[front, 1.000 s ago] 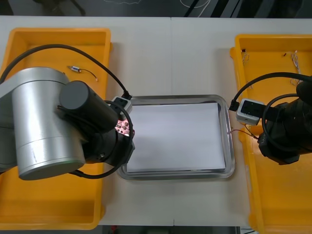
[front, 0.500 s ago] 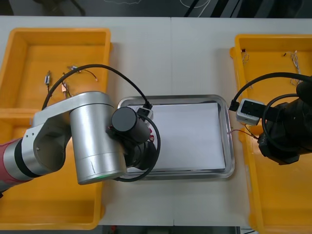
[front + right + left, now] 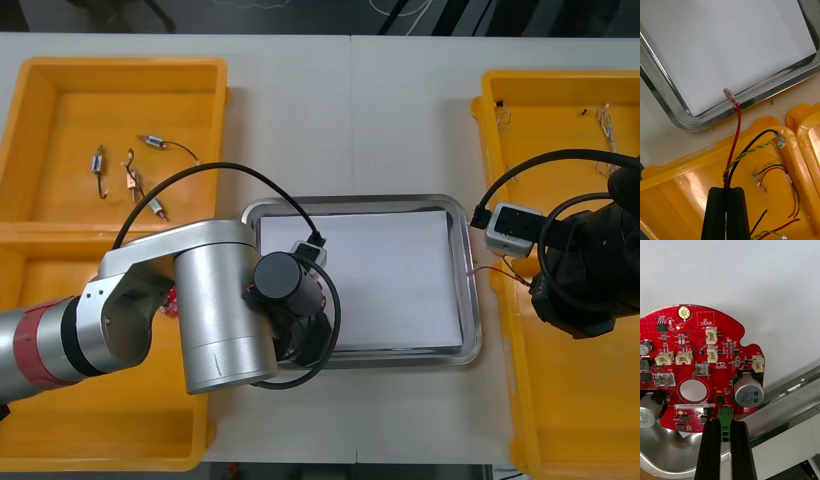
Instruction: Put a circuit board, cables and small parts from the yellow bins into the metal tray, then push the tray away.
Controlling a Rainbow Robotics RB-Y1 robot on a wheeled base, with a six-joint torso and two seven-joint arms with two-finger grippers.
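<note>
- The left arm (image 3: 200,300) lies across the near left corner of the metal tray (image 3: 360,201). In the front view it covers that corner and part of the near left yellow bin (image 3: 100,430).
- The left hand (image 3: 725,422) is clamped on the green connector (image 3: 725,416) at the edge of a round red circuit board (image 3: 720,373).
- The board is over the tray's white inside, with the shiny rim just beside the fingers. Whether it touches the tray cannot be told.
- The right hand (image 3: 727,189) sits over a right yellow bin (image 3: 685,187), its fingers pressed together on a cable bundle (image 3: 732,165).
- The bundle is made up of a red cable (image 3: 737,127), a black cable (image 3: 747,142) and a twisted yellow-green cable (image 3: 752,152).
- The red cable reaches across the bin's wall and a strip of table (image 3: 662,142). Its clear tip hangs above the tray's rim, at the edge of the white inside.
- Loose cables (image 3: 775,176) lie in the same bin, near the right hand's fingers.
- The far left yellow bin (image 3: 60,120) holds several small metal parts (image 3: 130,172), some with thin wires. They lie near the left arm and apart from it.
</note>
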